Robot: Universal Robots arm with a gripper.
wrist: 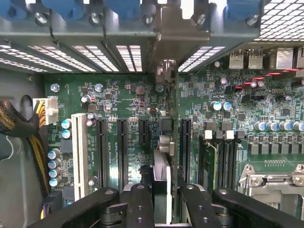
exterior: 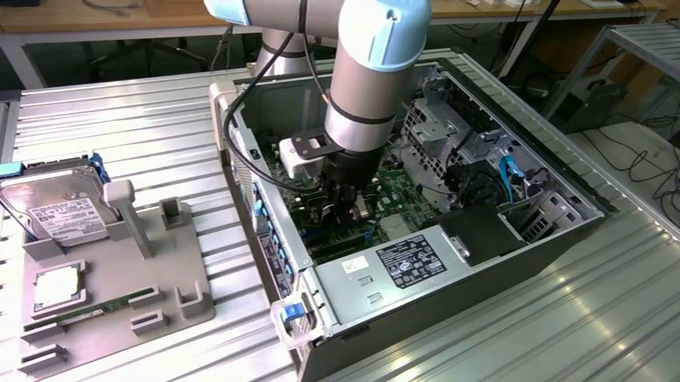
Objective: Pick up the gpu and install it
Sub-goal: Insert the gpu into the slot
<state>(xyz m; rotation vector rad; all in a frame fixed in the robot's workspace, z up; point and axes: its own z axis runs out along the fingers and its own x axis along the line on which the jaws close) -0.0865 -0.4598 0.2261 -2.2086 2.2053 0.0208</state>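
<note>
Pincer (exterior: 356, 208) is reaching down into the open computer case (exterior: 574, 187) w/ the arm (exterior: 372, 79) coming in from above, hanging just over the green motherboard (exterior: 399, 195). In the wrist view the pincer (wrist: 161, 197) is closed on the gpu (wrist: 163, 156), fingers (wrist: 140, 204) pressing on both faces of the card, which is showing edge-on as a thin upright strip. Card is sitting between the black slots (wrist: 122, 152) on the motherboard (wrist: 118, 104), running straight out ahead of the pincer twd the case's rear wall. Its silver bracket (wrist: 166, 42) is standing at the far end from the pincer, lining up w/ the vented slot covers (wrist: 95, 54) and blue clips (wrist: 71, 7) there. Can't tell if the card's edge is fully seated in a slot or just resting above it.

To one side of the pincer a white slot (wrist: 80, 152) and a bundle of braided cables (wrist: 23, 137) are lying near the board edge; to the other side, memory slots (wrist: 223, 156) and a metal processor socket frame (wrist: 273, 183).

Outside the case, well away from the pincer at the exterior view's left, a grey holder tray (exterior: 170, 270) is sitting on the metal table (exterior: 127, 119), w/ a hard drive (exterior: 53, 207), a processor chip (exterior: 56, 288) and a green memory stick (exterior: 101, 309) on it.
</note>
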